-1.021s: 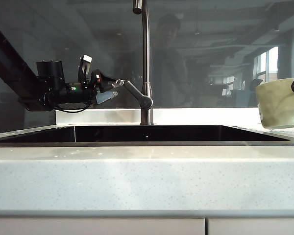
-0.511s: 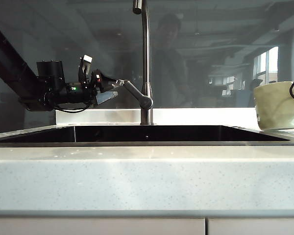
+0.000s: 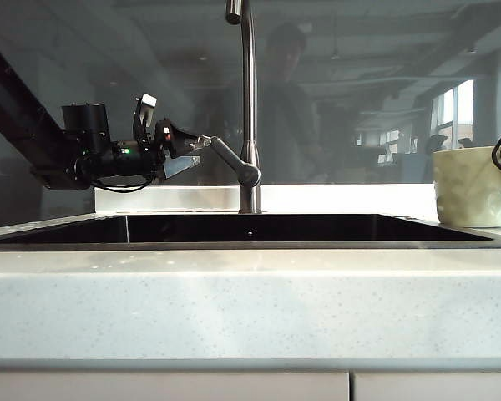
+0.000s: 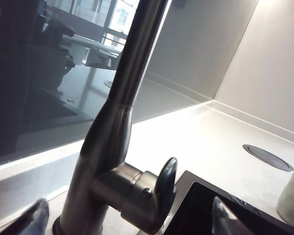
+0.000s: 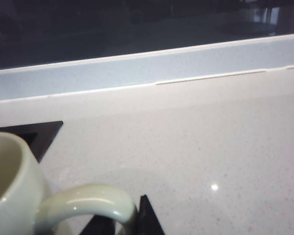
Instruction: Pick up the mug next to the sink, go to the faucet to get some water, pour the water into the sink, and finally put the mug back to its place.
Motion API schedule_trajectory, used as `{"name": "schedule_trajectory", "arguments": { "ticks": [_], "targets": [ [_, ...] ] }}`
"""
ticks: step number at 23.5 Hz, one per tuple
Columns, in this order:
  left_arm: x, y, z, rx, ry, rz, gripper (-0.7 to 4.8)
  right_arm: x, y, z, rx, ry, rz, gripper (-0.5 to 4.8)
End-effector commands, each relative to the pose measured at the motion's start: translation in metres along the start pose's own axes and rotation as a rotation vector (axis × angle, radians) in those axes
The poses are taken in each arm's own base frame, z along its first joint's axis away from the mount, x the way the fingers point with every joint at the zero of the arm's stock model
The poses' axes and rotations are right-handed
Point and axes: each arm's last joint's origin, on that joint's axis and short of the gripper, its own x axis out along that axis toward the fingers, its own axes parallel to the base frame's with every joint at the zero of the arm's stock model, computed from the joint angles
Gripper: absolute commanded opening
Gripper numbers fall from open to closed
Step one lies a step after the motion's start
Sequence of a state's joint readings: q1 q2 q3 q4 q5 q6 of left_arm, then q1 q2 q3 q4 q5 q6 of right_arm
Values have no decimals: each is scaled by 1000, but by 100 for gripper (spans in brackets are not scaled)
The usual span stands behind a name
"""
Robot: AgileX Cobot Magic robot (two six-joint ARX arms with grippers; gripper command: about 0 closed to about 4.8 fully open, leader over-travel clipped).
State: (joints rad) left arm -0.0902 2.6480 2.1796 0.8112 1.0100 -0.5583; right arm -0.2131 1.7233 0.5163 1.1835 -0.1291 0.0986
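The cream dimpled mug (image 3: 472, 188) stands upright on the pale counter at the right of the black sink (image 3: 234, 245). In the right wrist view its loop handle (image 5: 88, 200) lies between the dark fingers of my right gripper (image 5: 125, 223). I cannot tell whether they still press on it. The steel gooseneck faucet (image 3: 249, 100) rises behind the sink's middle. My left gripper (image 3: 188, 150) hovers open at its slanted lever (image 3: 234, 160), a finger on each side of the lever's tip without touching. Water is out of view.
A dark glass wall (image 3: 359, 83) runs behind the counter. A round dark cover (image 4: 267, 157) is set in the stone to the right of the sink, near the mug (image 4: 291, 196). A low white ledge (image 5: 147, 68) borders the counter's back.
The mug has sunk from a tilted hang just above the counter and now stands level on it. The left arm has not moved.
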Motion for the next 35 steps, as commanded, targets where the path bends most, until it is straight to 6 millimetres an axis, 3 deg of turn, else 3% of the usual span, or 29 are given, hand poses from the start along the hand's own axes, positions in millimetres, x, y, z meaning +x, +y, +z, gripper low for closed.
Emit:
{"name": "schedule_trajectory", "arguments": {
  "ticks": [1,12,23,25,27,30,35],
  "targets": [
    [0,-2,6,21,-12,-3,426,1,0,1,1,8,-5,123],
    [0,-2,6,21,-12,-3,426,-4,-1,1,9,20,-68,154],
    [0,-2,6,21,-12,-3,426,-53,8,1,91,12,-4,153],
    [0,-2,6,21,-12,-4,426,-68,14,6,88,-7,58,112],
    [0,-2,6,21,-12,-3,426,-81,21,12,113,-29,156,-4],
    [0,-2,6,21,-13,-3,426,-99,30,18,209,-19,235,-6],
    [0,-2,6,21,-13,-3,426,-106,35,25,197,-36,318,-5]
  ]
}}
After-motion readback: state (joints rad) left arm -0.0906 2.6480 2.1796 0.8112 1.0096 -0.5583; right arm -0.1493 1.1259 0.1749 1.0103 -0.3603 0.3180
